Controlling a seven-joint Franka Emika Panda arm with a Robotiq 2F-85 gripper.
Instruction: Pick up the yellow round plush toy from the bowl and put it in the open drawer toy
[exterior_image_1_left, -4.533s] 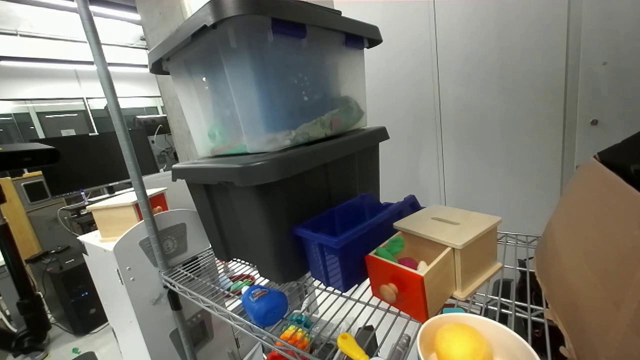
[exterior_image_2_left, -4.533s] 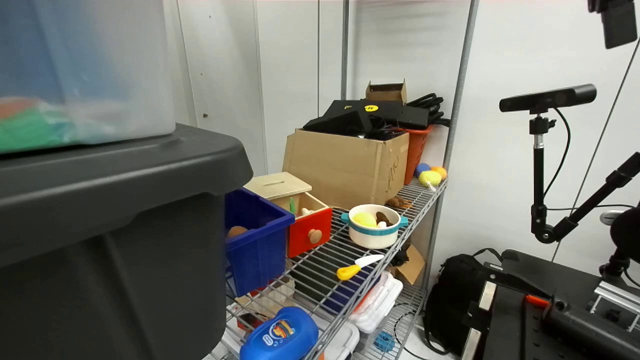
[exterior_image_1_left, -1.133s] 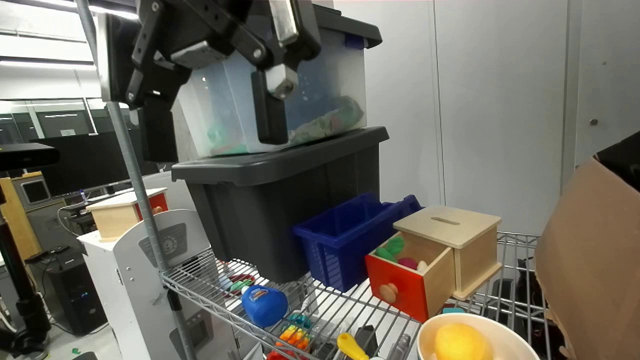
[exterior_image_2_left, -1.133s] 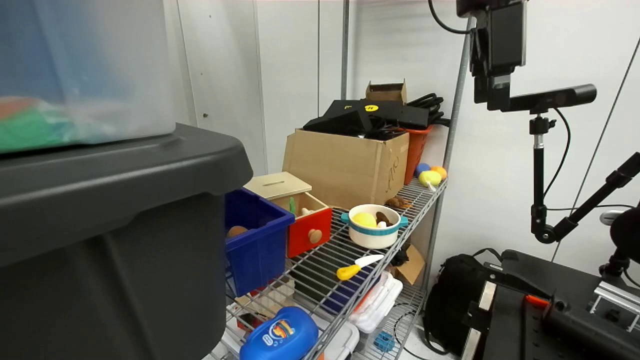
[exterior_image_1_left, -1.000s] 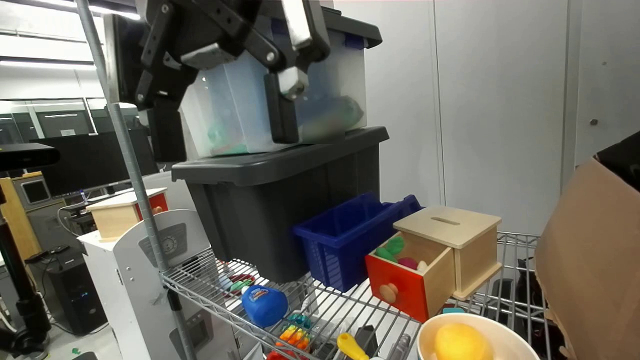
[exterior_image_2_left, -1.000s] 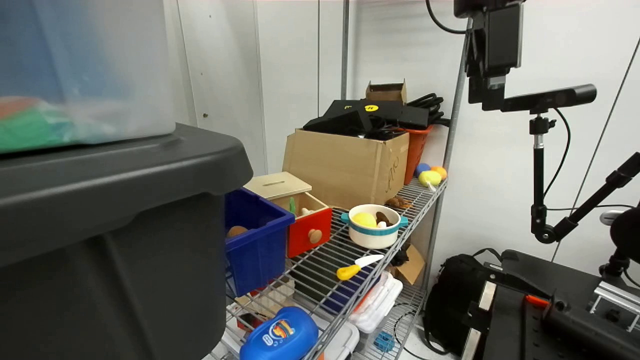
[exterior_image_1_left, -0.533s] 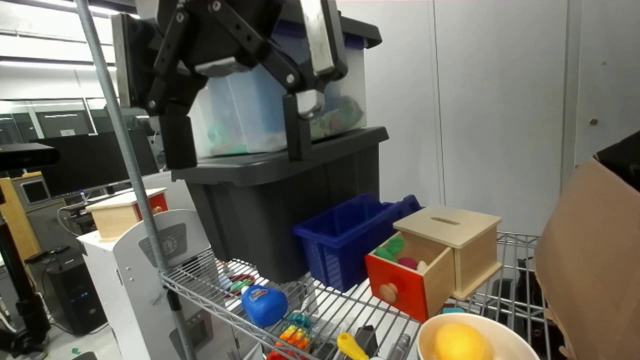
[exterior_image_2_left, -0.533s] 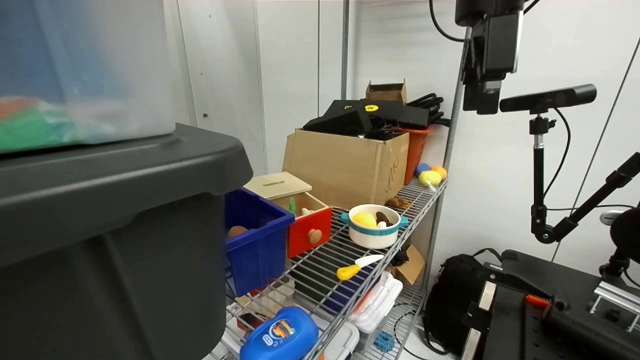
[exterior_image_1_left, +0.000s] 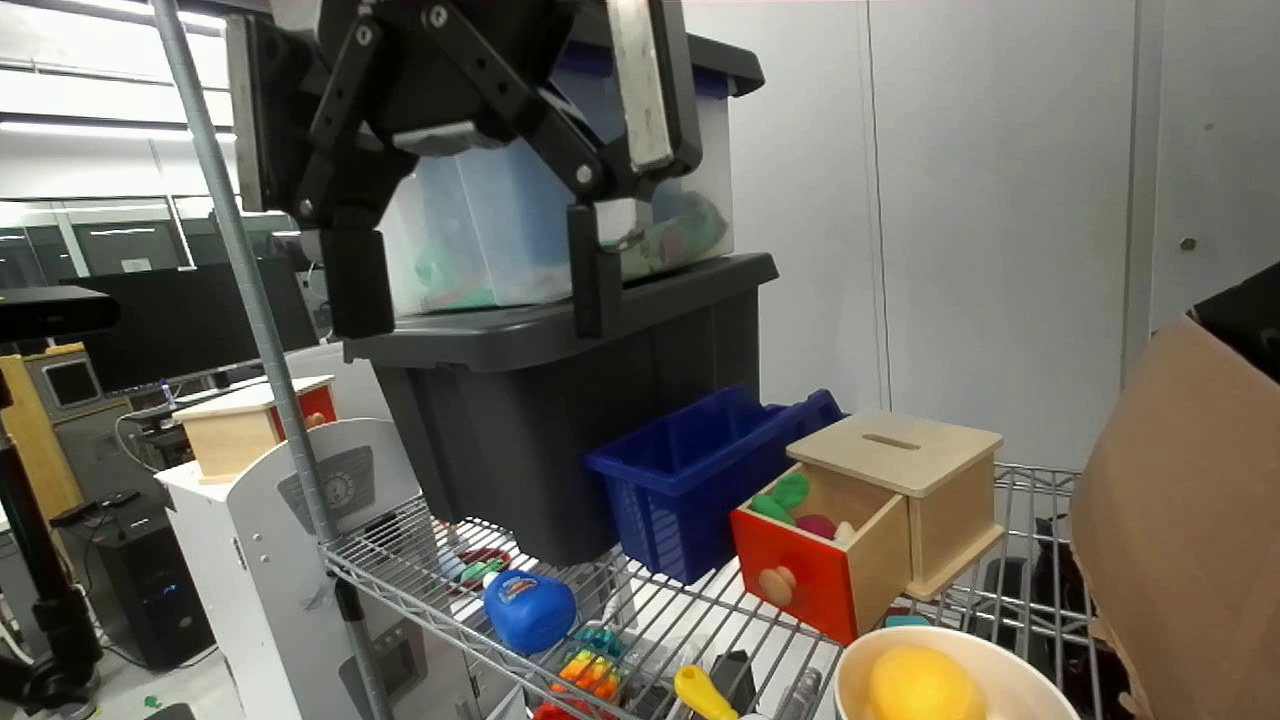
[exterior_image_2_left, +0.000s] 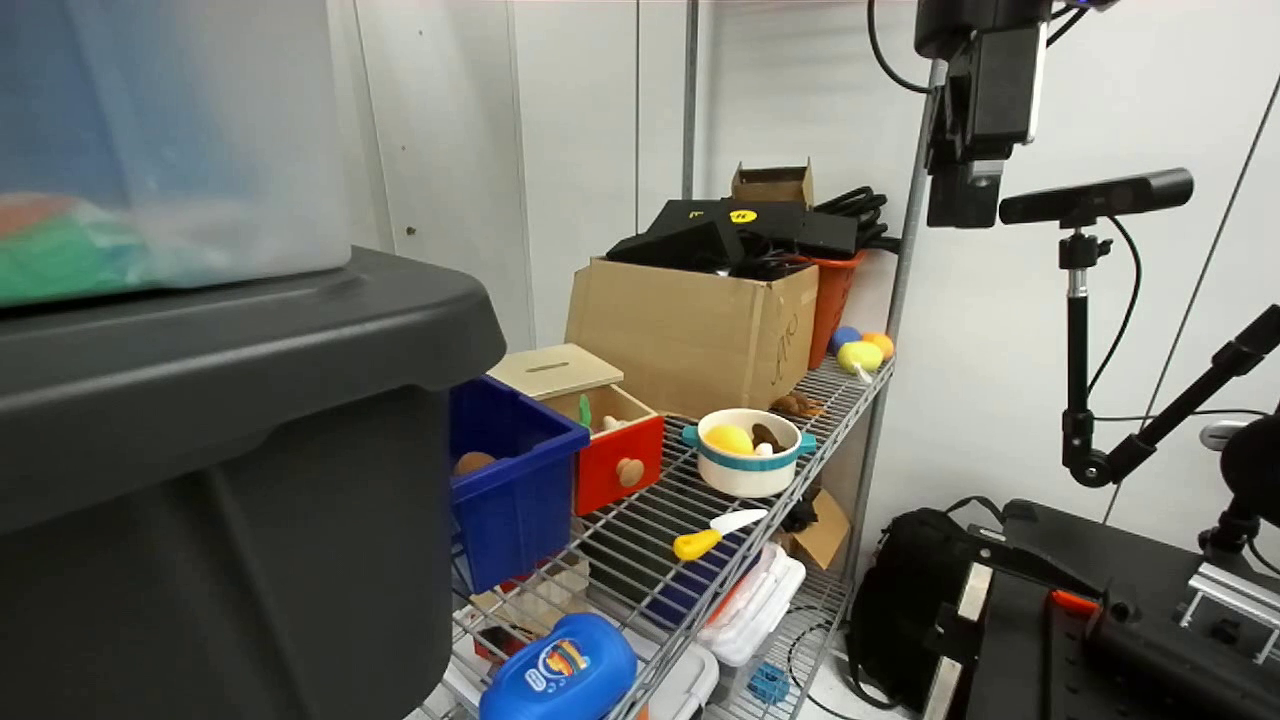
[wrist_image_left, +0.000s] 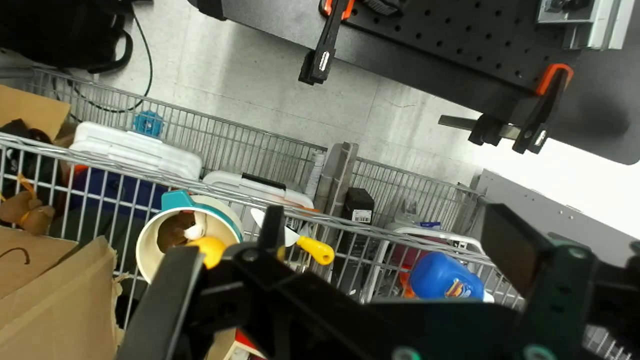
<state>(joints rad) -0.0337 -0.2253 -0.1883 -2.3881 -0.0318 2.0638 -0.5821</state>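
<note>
The yellow round plush toy (exterior_image_1_left: 925, 688) lies in the cream bowl (exterior_image_1_left: 1015, 672), cut off by the frame's lower edge. In an exterior view the plush toy (exterior_image_2_left: 729, 440) shares the bowl (exterior_image_2_left: 742, 480) with brown and white things. The wrist view shows the plush toy (wrist_image_left: 210, 251) and bowl (wrist_image_left: 146, 250) partly behind a finger. The wooden drawer toy (exterior_image_1_left: 905, 450) stands beside the bowl, its red drawer (exterior_image_2_left: 622, 466) pulled out, with green, pink and pale pieces inside. My gripper (exterior_image_1_left: 478, 315) is open and empty, high above the shelf and apart from the bowl; it also shows edge-on (exterior_image_2_left: 963, 205).
A blue bin (exterior_image_1_left: 680, 490) stands beside the drawer toy, with stacked dark totes (exterior_image_1_left: 560, 400) next to it. A cardboard box (exterior_image_2_left: 690, 325) stands behind the bowl. A toy knife (exterior_image_2_left: 698, 543) and blue bottle (exterior_image_2_left: 560, 668) lie on the wire shelf (exterior_image_2_left: 640, 560).
My gripper has come into view from above since the earliest frames. Over the last second it shifted right and slightly down in an exterior view, staying open. The toy, bowl and drawer have not moved.
</note>
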